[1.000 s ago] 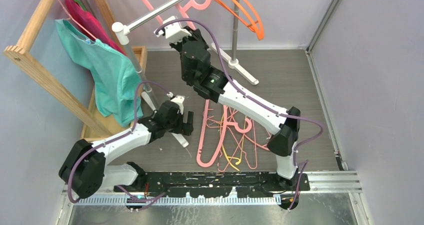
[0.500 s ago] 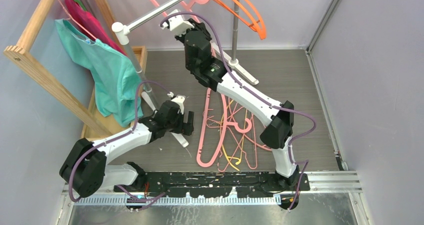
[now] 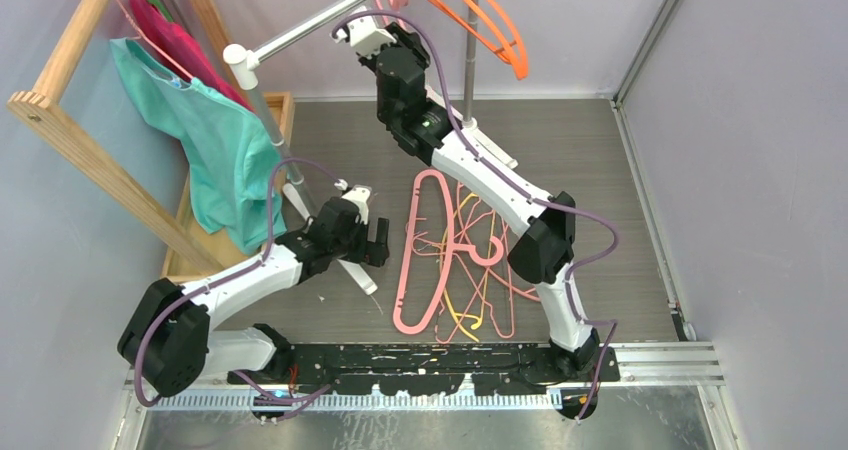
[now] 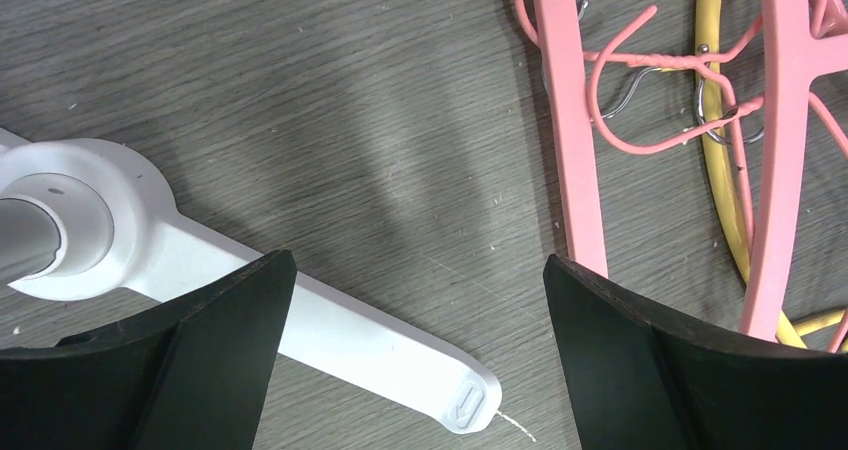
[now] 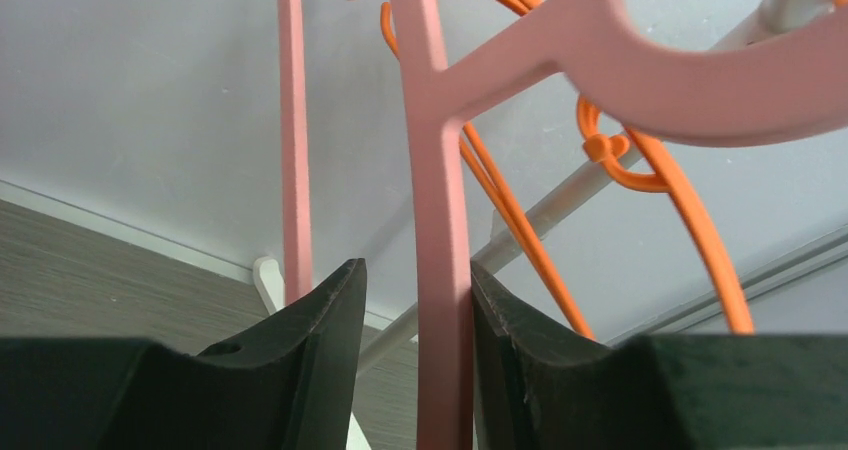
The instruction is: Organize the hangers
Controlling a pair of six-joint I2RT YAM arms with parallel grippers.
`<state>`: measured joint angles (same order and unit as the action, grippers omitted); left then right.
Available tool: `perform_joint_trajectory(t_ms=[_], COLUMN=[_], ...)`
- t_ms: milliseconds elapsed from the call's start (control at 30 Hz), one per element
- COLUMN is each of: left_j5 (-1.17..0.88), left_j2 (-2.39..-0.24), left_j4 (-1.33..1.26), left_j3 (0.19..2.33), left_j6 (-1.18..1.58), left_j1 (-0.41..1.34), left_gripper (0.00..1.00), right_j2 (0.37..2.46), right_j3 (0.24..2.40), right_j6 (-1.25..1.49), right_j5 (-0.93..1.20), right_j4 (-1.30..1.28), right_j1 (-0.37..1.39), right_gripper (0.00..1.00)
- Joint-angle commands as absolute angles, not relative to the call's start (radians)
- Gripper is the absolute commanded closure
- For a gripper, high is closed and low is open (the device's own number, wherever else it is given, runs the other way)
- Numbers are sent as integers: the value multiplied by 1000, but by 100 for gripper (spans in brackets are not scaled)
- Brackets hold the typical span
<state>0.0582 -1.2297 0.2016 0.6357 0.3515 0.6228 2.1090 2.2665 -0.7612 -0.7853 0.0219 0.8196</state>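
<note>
Clothes rack (image 3: 300, 25): metal rail on white feet. Two or so orange hangers (image 3: 495, 25) already hang at its far end. Judged progress: early, with most of the stock unsorted.

Floor pile (image 3: 455, 260): a tangle just right of the rack's near foot (image 4: 330, 315) — one thick pink floor hanger (image 4: 575, 170), thin pink hangers (image 4: 650, 60), thin orange ones and a yellow hanger (image 4: 715, 120). All of it is left to do.

Thick pink hanger (image 5: 440, 270): raised to the rail beside the orange ones, its stem upright. Whether the hook is seated over the bar cannot be told.

Right gripper (image 5: 415, 275): high at the rail, fingers part open around that stem.

Left gripper (image 4: 418, 260): low over the floor, fingers spread wide and empty — rack foot at one finger, the floor hanger's arm at the other.
</note>
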Motion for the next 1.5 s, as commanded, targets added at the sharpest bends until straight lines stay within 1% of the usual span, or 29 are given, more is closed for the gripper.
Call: perform_joint_trajectory(t_ms=[0, 133, 333, 533, 667, 767, 867, 1100, 1200, 1233, 1333, 1433, 1467], left_j5=[68, 72, 73, 72, 71, 74, 76, 60, 60, 61, 70, 77, 77], left_j2=[-1198, -1211, -1234, -1255, -1261, -1262, -1261, -1316, -1315, -1312, -1301, -1296, -1297], left_j4=[182, 177, 170, 161, 159, 162, 160, 148, 147, 149, 152, 153, 153], left_j3=[676, 672, 680, 677, 681, 684, 686, 696, 695, 694, 688, 684, 683], left_j6=[345, 347, 344, 344, 346, 343, 342, 346, 344, 344, 344, 342, 343], left_j1=[624, 624, 623, 624, 624, 624, 624, 624, 624, 624, 624, 624, 624], left_gripper=[2, 2, 2, 2, 2, 2, 2, 2, 2, 2, 2, 2, 2], right_j2=[2113, 2102, 2042, 2065, 2057, 2014, 1950, 1854, 1807, 1786, 1714, 1646, 1618], right_j3=[2320, 2319, 2285, 2326, 2308, 2247, 2138, 2021, 1979, 1957, 1903, 1863, 1842], right_j6=[-702, -589, -405, -332, -291, -291, -291, -279, -263, -260, -248, -230, -227], right_j5=[-788, -803, -759, -730, -691, -650, -623, -627, -618, -613, -589, -541, -522], right_j4=[64, 53, 12, -59, -84, -79, -45, -47, -41, -29, -2, -7, -2], right_j1=[778, 721, 623, 553, 527, 525, 526, 526, 526, 526, 526, 528, 531], right_gripper=[54, 54, 55, 53, 50, 45, 37, 29, 22, 17, 9, 6, 3])
